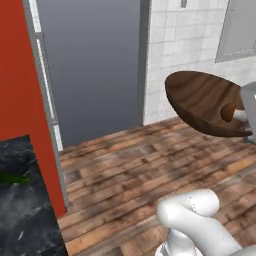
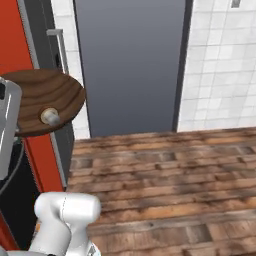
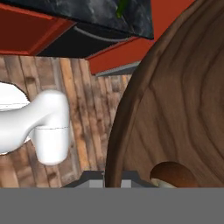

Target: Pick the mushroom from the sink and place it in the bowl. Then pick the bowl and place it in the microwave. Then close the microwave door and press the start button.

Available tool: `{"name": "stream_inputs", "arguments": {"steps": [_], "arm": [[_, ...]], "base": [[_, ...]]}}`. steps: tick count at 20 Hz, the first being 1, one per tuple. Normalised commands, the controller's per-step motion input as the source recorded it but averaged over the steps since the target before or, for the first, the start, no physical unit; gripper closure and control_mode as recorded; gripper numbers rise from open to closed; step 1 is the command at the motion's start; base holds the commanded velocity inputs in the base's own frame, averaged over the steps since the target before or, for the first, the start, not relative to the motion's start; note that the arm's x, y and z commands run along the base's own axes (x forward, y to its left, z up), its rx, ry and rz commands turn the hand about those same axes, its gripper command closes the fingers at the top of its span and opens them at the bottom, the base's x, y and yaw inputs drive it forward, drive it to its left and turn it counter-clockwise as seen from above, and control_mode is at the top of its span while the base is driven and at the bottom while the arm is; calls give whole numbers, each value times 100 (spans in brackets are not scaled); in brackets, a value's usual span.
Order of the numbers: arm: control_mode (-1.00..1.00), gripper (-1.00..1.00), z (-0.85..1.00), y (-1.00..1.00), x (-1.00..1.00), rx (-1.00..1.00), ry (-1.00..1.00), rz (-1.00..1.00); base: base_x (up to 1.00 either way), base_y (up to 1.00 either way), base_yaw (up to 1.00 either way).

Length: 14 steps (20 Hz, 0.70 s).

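Note:
The dark brown wooden bowl (image 1: 200, 100) hangs tilted in the air above the wooden floor, held at its rim by my gripper (image 1: 246, 117). The mushroom (image 1: 228, 112), with a brown cap and pale stem, lies inside it near the gripped rim. In the right base view the bowl (image 2: 45, 95) is at the left with the mushroom (image 2: 50, 116) in it and the gripper (image 2: 15, 131) at the edge. The hand view looks across the bowl's grain (image 3: 183, 109), with the mushroom's cap (image 3: 173, 174) at the bottom. The sink and microwave are out of view.
A red cabinet side (image 1: 30, 100) and a black marble counter (image 1: 25, 210) with a green item (image 1: 12, 177) stand at the left. A tall grey panel (image 1: 95, 65) and a white tiled wall (image 1: 185, 45) lie ahead, beyond the plank floor (image 1: 130, 170).

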Motion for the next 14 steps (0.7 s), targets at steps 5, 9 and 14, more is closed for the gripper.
{"name": "stream_inputs", "arguments": {"steps": [5, 9, 14], "arm": [[100, 100, 0, 0, 0, 0, 0, 0], [100, 100, 0, 0, 0, 0, 0, 0], [100, 100, 0, 0, 0, 0, 0, 0]], "base": [[0, -9, -57], [0, -16, -57], [0, -25, -57]]}}
